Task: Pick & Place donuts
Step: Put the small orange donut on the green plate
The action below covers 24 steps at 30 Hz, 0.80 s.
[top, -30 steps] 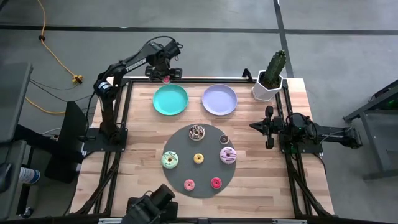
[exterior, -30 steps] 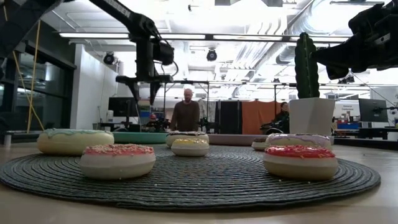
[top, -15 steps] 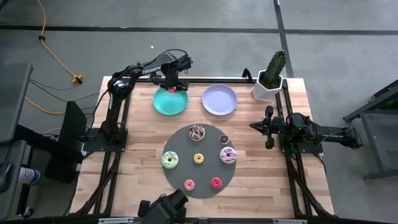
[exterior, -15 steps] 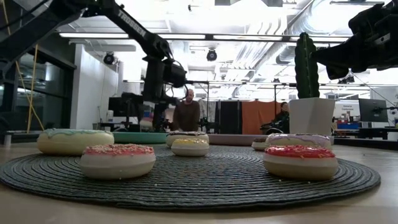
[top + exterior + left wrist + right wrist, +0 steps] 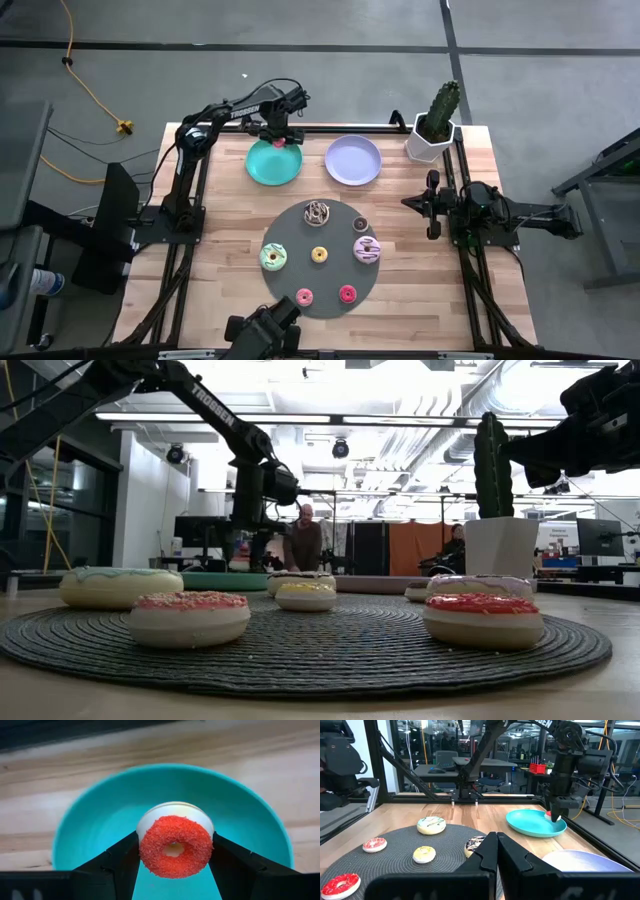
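Observation:
My left gripper (image 5: 279, 141) hangs over the far part of the teal plate (image 5: 273, 163) and is shut on a small red-sugared donut (image 5: 174, 846). The plate fills the left wrist view beneath it (image 5: 100, 830). The other donuts lie on the dark grey disc (image 5: 290, 232): chocolate-sprinkled (image 5: 317, 212), little brown (image 5: 360, 223), pink-striped (image 5: 367, 249), yellow (image 5: 320, 254), green-iced (image 5: 273, 257), pink (image 5: 304, 297) and red (image 5: 347, 293). My right gripper (image 5: 412, 203) waits shut at the table's right side, its fingers together in its own view (image 5: 496, 851). My left gripper pinches the red donut between its two fingers, one finger (image 5: 122, 856) on each side of the ring's white rim (image 5: 145, 822). It comes from above, pointing down. The donut is tilted, red top toward the wrist camera, low over the plate; whether it touches the plate I cannot tell.
The lilac plate (image 5: 353, 160) sits right of the teal one. A cactus in a white pot (image 5: 436, 125) stands at the far right corner. Bare wood lies left of the disc and along the near edge. People show in the room beyond the table.
My left gripper, holding the red donut all the while, has come down over the teal plate. Most of that travel came first; since then it has barely moved.

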Tool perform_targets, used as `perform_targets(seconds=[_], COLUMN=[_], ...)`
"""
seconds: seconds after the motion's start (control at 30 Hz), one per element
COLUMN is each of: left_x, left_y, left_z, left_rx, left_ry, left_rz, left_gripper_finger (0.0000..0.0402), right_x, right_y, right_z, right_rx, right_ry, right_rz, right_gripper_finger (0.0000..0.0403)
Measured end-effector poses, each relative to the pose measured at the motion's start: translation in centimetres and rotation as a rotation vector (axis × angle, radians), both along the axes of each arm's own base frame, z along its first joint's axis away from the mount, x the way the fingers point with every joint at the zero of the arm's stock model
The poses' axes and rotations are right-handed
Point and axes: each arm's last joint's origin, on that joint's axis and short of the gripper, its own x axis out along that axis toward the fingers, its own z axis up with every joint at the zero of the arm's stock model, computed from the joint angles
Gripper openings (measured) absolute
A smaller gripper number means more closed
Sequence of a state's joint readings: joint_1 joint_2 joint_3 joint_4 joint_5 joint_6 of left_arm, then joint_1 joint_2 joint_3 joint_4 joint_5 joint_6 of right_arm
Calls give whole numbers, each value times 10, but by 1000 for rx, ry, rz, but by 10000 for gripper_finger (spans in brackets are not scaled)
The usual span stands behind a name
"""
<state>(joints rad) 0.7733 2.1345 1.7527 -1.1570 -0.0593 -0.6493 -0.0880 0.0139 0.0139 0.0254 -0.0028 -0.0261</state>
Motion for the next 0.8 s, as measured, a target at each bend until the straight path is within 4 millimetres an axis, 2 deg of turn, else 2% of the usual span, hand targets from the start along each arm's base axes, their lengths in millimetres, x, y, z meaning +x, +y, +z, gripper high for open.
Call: perform_targets(seconds=[0.23,0.43,0.67,0.8], left_x=[2,8,10,10], left_y=[0,-2,0,0], left_z=[-1,-24,-26,-26], left_rx=[7,-70,-54,-47], left_ry=[-3,17,11,18], left_rz=[-15,-31,-36,-94], left_gripper_finger=[209,209,209,209], right_x=[0,0,0,0], right_y=[0,0,0,0], right_z=[0,0,0,0], right_rx=[0,0,0,0], right_ry=[0,0,0,0], right_rz=[0,0,0,0], right_gripper_finger=[0,0,0,0])
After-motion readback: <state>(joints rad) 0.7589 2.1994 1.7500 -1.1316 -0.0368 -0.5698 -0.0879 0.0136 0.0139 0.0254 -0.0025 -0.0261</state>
